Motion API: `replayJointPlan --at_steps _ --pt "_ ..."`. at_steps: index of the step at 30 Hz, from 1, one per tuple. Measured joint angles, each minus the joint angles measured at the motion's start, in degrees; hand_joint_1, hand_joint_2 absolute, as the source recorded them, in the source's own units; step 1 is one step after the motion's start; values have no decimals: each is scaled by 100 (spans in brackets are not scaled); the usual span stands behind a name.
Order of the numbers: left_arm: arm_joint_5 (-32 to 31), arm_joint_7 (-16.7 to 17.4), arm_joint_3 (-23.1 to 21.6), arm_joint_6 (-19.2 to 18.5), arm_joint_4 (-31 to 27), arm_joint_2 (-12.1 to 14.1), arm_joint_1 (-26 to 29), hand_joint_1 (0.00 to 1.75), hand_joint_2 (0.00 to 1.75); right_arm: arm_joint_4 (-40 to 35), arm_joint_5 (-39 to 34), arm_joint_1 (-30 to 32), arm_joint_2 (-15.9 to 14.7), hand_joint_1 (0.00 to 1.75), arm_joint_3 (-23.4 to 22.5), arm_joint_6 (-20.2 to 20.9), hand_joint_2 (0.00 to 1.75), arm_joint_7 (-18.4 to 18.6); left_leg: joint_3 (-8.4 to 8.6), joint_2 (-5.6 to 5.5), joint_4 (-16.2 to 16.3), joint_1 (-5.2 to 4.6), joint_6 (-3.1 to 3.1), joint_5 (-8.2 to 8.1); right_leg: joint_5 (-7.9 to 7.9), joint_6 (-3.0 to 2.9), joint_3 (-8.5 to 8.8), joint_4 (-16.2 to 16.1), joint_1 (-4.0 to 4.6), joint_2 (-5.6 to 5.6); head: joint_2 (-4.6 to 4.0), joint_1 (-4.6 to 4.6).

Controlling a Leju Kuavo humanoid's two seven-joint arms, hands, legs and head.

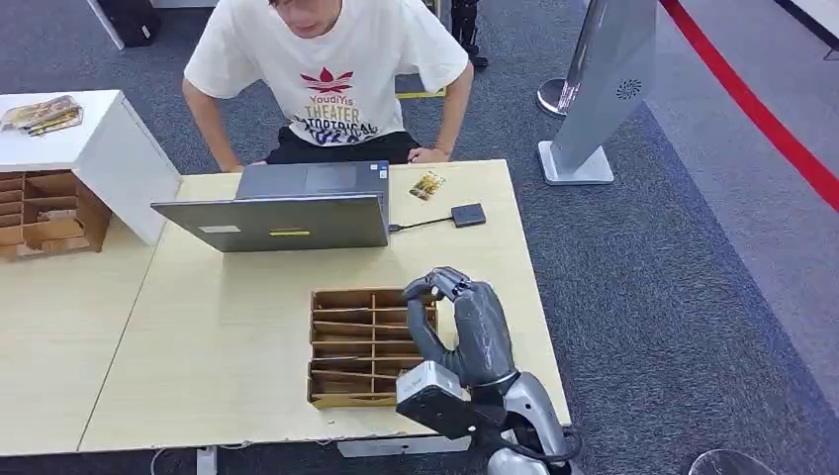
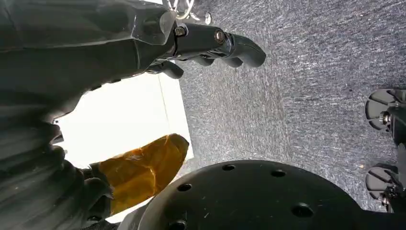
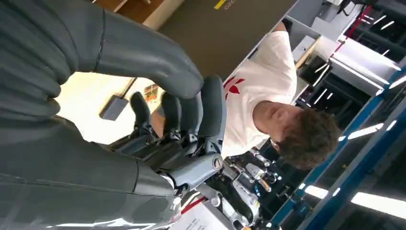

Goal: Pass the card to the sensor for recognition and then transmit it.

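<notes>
My right hand (image 1: 463,327) hovers over the right end of a slotted cardboard organizer (image 1: 346,346) near the table's front edge. Its fingers (image 3: 191,108) curl in toward the thumb (image 3: 153,62), and I see no card between them. A small printed card (image 1: 427,185) lies flat on the far side of the table, in front of the seated person. The sensor, a small dark box (image 1: 468,215), sits right of the card and is cabled to the laptop; it also appears as the dark box (image 3: 114,108). My left hand (image 2: 210,43) hangs beside the table over carpet, holding nothing.
An open grey laptop (image 1: 287,210) stands between the organizer and a person in a white T-shirt (image 1: 331,74) leaning at the far edge. A second cardboard organizer (image 1: 45,213) and a white box (image 1: 99,148) sit at the left. A grey stand (image 1: 599,94) rises at the right.
</notes>
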Motion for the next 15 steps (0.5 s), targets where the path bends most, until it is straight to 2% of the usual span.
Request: replayJointPlan --at_steps 4,5,8,10,12,15 --pt "2 0 4 0 0 -2 2 0 175 -37 0 24 -46 175 13 -9 175 0 0 0 0 0 0 0 0 0 0 0 0 0 0 2" --pt "4 0 9 0 0 -2 2 0 175 -39 0 27 -52 169 18 -13 175 0 0 0 0 0 0 0 0 0 0 0 0 0 0 2" --pt "22 0 48 9 0 -2 5 0 175 -66 41 37 -74 133 24 -59 175 0 0 0 0 0 0 0 0 0 0 0 0 0 0 2" --pt "37 0 61 18 0 -2 5 0 175 -66 160 42 -85 84 35 -83 175 26 0 0 0 0 0 0 0 0 0 0 0 0 0 0" --pt "42 0 79 31 0 -2 6 0 175 -66 262 59 -101 68 44 -116 175 85 0 0 0 0 0 0 0 0 0 0 0 0 0 2" --pt "63 -2 85 55 0 0 7 0 175 -48 422 78 -120 56 52 -155 175 133 0 0 0 0 0 0 0 0 0 0 0 0 0 0"
